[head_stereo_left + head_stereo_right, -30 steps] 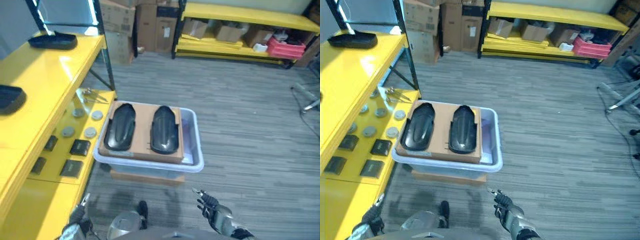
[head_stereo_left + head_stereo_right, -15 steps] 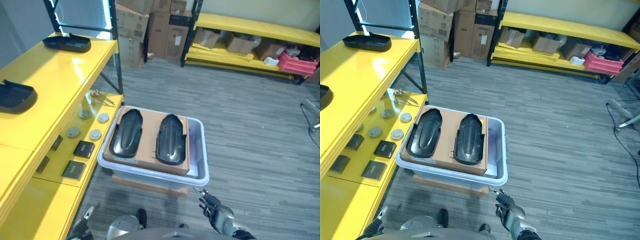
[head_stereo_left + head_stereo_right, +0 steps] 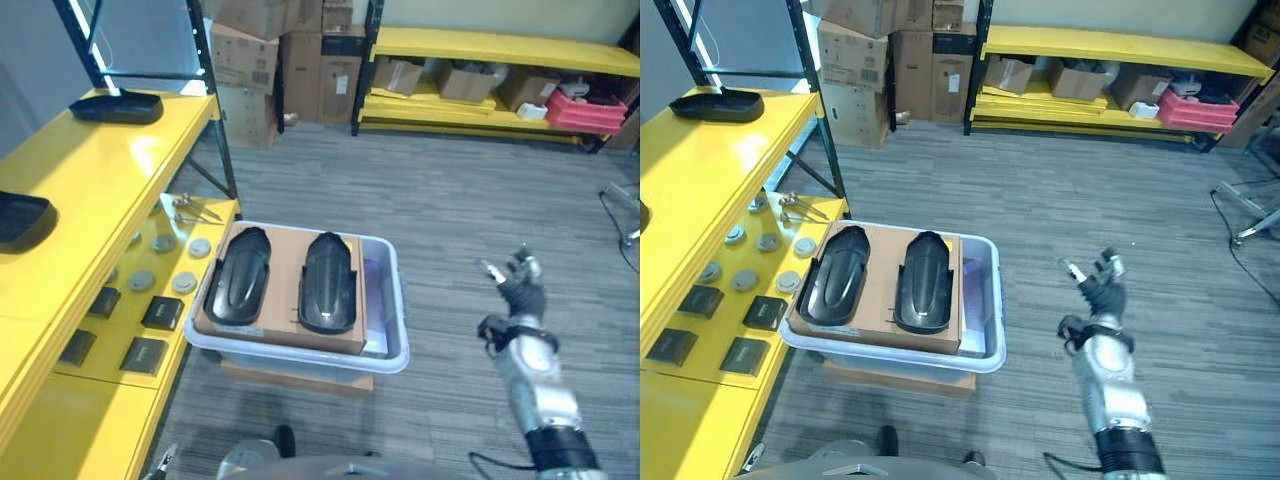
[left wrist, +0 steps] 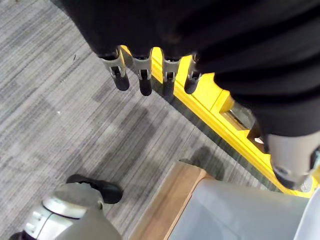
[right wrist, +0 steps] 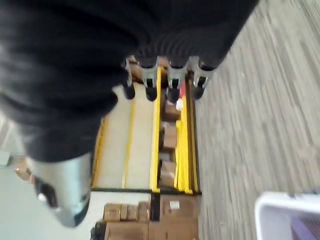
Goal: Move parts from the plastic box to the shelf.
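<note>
Two yellow levels made up the shelf (image 3: 110,160) on the robot's left. The upper level carried two dark parts, one at the far end (image 3: 116,105) and one nearer (image 3: 22,218). The lower level (image 3: 120,330) held round grey discs (image 3: 184,282), flat black pads (image 3: 161,312) and a metal tool (image 3: 190,207).

The box (image 3: 392,330), pale and translucent, stood on the floor just beside the shelf. It rested on a flat cardboard carton (image 3: 300,378). A cardboard sheet (image 3: 285,290) lay across the top of the box. Two black parts lay side by side on that sheet, lengthwise: the left part (image 3: 238,276) and the right part (image 3: 328,281).

The right hand (image 3: 520,285) was raised over the floor, well apart from the box, to its right. Its fingers were extended and it grasped nothing. The left hand (image 4: 150,80) hung low by the shelf edge and the box corner (image 4: 240,215), fingers straight and released.

Stacked cartons (image 3: 290,50) and a second yellow rack (image 3: 480,70) stood at the far wall.
</note>
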Tool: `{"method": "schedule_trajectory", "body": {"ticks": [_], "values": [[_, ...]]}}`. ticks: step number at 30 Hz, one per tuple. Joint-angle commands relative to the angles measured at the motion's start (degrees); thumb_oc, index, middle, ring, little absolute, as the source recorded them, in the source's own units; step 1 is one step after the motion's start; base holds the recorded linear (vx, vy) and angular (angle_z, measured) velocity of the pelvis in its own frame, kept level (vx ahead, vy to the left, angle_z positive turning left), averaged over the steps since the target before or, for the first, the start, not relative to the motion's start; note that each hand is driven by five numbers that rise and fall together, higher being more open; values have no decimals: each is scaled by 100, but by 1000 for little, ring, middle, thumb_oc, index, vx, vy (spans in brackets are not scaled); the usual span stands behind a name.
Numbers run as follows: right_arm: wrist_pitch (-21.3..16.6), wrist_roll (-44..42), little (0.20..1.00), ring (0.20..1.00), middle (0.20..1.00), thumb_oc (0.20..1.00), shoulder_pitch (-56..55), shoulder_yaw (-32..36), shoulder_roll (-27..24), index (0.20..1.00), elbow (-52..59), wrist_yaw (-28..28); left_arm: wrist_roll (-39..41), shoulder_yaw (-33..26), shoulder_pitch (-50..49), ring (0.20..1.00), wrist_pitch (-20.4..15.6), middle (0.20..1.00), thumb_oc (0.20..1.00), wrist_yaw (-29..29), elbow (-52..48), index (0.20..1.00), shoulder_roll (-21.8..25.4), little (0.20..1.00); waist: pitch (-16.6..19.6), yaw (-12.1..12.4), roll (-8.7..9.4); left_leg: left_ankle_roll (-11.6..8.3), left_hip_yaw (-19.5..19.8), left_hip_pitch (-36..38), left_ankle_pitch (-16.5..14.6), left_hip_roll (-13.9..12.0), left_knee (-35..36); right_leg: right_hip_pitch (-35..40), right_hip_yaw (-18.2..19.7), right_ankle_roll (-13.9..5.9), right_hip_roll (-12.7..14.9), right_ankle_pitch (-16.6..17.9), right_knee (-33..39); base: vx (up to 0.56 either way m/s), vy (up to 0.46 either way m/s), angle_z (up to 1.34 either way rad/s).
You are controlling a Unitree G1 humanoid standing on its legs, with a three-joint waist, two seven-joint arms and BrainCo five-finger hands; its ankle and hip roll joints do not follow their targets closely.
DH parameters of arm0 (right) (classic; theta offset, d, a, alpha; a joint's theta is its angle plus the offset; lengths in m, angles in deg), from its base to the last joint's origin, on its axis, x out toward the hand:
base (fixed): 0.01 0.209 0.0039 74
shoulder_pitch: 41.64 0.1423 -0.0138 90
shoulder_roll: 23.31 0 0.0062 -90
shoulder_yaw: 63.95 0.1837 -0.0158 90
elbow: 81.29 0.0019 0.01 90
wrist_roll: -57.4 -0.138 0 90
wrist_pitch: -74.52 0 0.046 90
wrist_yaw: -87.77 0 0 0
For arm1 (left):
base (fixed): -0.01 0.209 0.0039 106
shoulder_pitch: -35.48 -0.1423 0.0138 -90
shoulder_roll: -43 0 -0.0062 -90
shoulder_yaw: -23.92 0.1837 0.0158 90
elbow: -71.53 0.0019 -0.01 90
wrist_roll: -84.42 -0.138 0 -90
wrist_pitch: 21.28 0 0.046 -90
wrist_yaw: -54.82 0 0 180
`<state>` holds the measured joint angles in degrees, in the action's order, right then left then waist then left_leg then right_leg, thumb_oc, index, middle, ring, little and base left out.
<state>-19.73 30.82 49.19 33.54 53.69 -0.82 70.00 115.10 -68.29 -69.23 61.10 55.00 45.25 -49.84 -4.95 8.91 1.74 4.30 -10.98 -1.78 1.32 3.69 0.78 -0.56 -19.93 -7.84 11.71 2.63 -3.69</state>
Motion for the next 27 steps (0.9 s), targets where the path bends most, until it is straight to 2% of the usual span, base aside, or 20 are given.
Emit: {"method": "schedule_trajectory", "body": {"ticks": [1,5,7,8,14,18,27], "values": [[292,154,1000,1000,1000,1000,584,-89,-125,1000,-260,139,-119,123,241,1000,-147,1000,1000,139,46,1000,61,1000,-117,356,-104,-418,198,122,-82,-630,120,-24,-187,-389,347,-60,-215,49,50,4],[586,167,1000,1000,1000,1000,912,-306,-228,1000,-689,134,-199,256,216,1000,-181,1000,1000,259,83,1000,98,1000,-129,580,-108,-387,386,0,-74,-578,88,-81,-323,-393,433,-57,-289,21,44,14],[598,92,1000,1000,1000,1000,1096,-480,-226,1000,-1103,31,-263,348,209,1000,-188,1000,1000,318,108,1000,113,1000,-158,736,-139,-361,531,-79,-73,-526,52,-119,-408,-391,502,-51,-354,14,102,30],[485,50,1000,1000,1000,1000,1233,-618,-201,1000,-1642,-63,-372,430,206,1000,-192,1000,1000,386,163,1000,152,1000,-175,895,-173,-350,685,-182,-66,-471,13,-166,-500,-393,578,-32,-418,8,116,42],[226,-6,1000,1000,1000,1000,1635,-746,-275,1000,-2844,-213,-388,645,319,1000,-92,1000,1000,517,233,1000,302,1000,-303,1179,-256,-318,1019,-431,-52,-348,-84,-357,-650,-400,754,-22,-613,-21,92,55],[171,-92,1000,1000,1000,1000,1857,-768,-362,1000,-3217,-214,-347,706,362,1000,-104,1000,1000,671,261,1000,381,1000,-409,1250,-288,-309,1129,-523,-27,-307,-70,-442,-687,-410,804,-31,-666,-61,58,23],[551,42,1000,1000,1000,1000,1873,-804,-448,1000,-3496,-79,-207,799,367,1000,-37,1000,1000,884,95,1000,430,1000,-585,1296,-287,-291,1222,-607,-17,-241,-46,-553,-677,-454,869,-66,-782,-29,37,7]]}}
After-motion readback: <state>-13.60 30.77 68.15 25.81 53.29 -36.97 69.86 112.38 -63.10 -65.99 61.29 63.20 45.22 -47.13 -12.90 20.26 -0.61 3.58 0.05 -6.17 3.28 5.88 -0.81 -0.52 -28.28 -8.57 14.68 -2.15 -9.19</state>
